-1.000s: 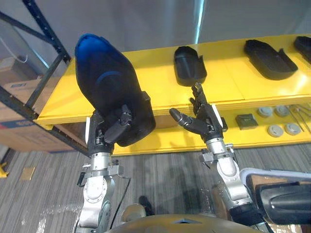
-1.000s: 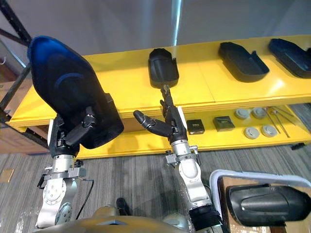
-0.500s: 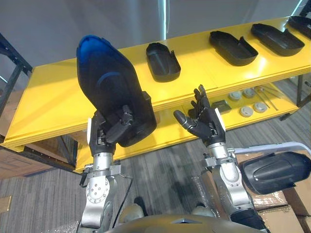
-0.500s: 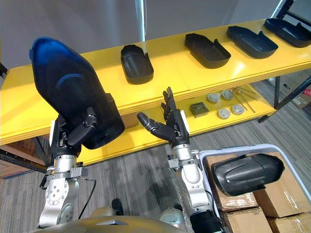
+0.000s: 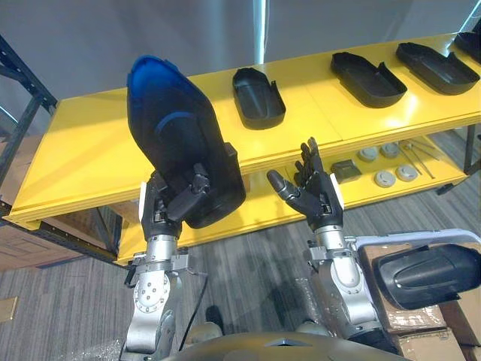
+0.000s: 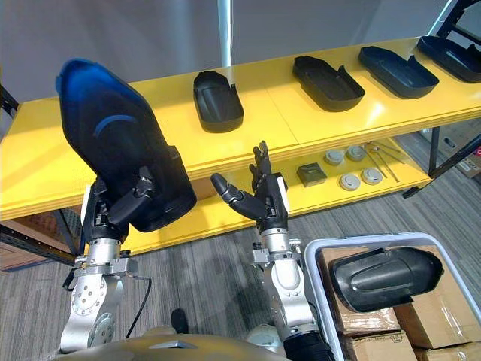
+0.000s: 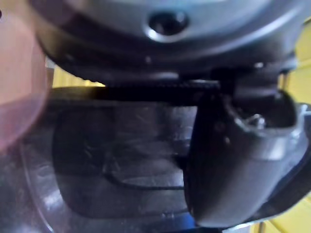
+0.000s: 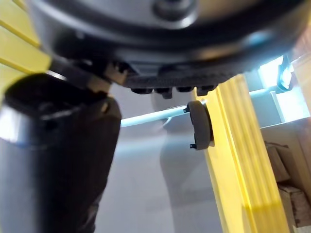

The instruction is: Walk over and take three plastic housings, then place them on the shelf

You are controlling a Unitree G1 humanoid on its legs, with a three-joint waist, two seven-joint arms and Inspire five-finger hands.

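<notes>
Plastic housing (image 5: 176,143), dark with a blue sheen at its upper end, stands upright in the left hand (image 5: 174,207). The fingers (image 5: 197,184) curl round its lower end, and in the left wrist view the thumb (image 7: 233,160) presses flat against the shell. It is held above and in front of the left part of the yellow shelf (image 5: 98,158), apart from the board.

The right hand (image 5: 316,197) grips nothing. Its fingers (image 5: 307,162) point forward toward the shelf, the thumb stretches out toward the left hand, and the palm is raised in front of the shelf's front edge.

Four more black housings lie hollow side up in a row on the top board. The nearest housing (image 6: 218,101) is just right of centre, then come the second housing (image 6: 327,83), the third housing (image 6: 398,71) and, at the far right, the fourth housing (image 6: 455,53).

The lower board (image 6: 203,214) carries a dark square block (image 6: 312,174), grey round discs (image 6: 348,181) and thin metal rods (image 6: 383,154).

At the robot's lower right, a white-rimmed bin (image 6: 316,256) holds cardboard boxes (image 6: 406,316), and another housing (image 6: 383,274) rests on top of them.
</notes>
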